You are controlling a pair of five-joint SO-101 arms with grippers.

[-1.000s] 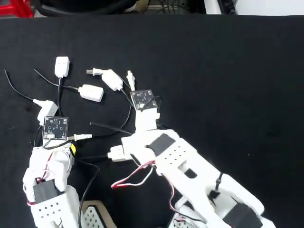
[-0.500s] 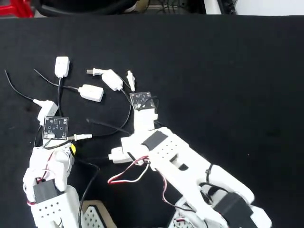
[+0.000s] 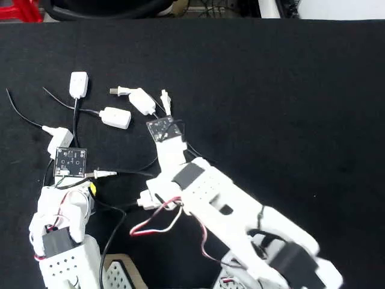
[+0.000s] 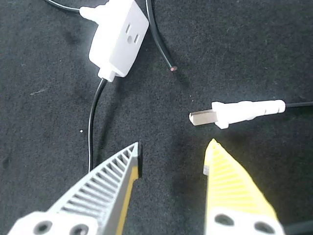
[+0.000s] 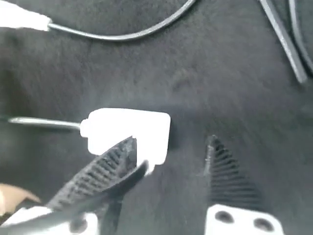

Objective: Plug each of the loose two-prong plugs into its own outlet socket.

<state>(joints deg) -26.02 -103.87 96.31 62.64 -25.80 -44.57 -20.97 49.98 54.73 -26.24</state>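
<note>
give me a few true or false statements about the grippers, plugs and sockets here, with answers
1. The left gripper is open. True.
2. The left gripper holds the two-prong plug. False: the plug lies on the black table just ahead of the fingertips, untouched.
3. The outlet socket near that plug has empty slots. True.
4. The right gripper is shut on the white block. False: it is open, and the block lies on the table by one finger.
</note>
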